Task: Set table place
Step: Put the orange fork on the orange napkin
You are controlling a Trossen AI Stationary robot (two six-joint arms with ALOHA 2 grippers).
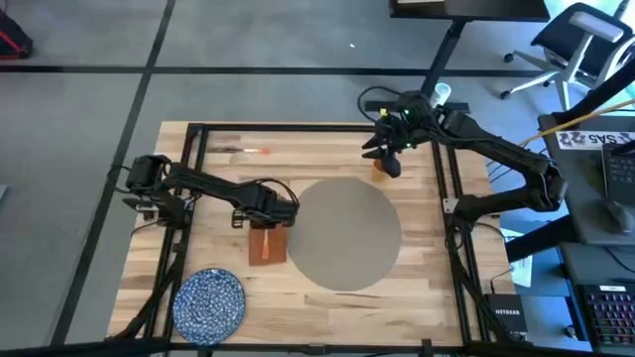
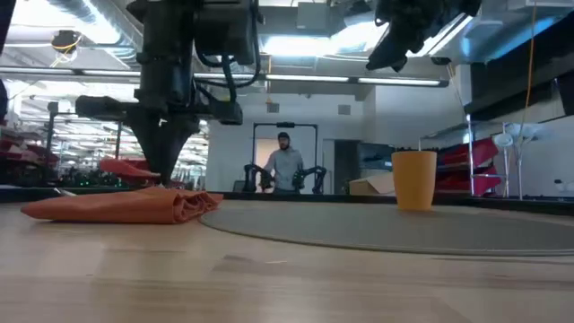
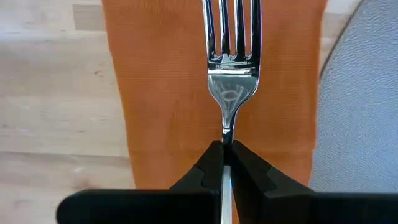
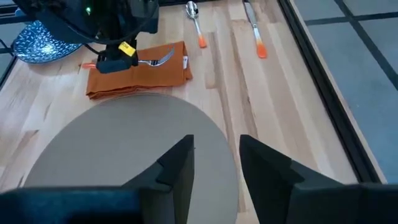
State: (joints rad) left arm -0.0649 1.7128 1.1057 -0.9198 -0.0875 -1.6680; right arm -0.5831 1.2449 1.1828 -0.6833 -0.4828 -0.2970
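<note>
In the high view the place point(image 1: 346, 234), a round grey-beige mat, lies at the centre of the counter point(image 1: 417, 283). Just to its left is the orange napkin point(image 1: 266, 246). The left claw point(image 3: 225, 163) hangs over the napkin, its fingers clamped on the handle of a fork point(image 3: 232, 68). The right claw point(image 4: 216, 163) hovers at the mat's upper right, fingers apart and empty, near a yellow cup point(image 2: 413, 179). A blue speckled plate point(image 1: 209, 303) sits at lower left.

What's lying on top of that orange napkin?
A silver fork lies on the napkin, its handle pinched by the left gripper. The handle's end sticks out past the fingers. The right gripper hovers open over the placemat.
</note>
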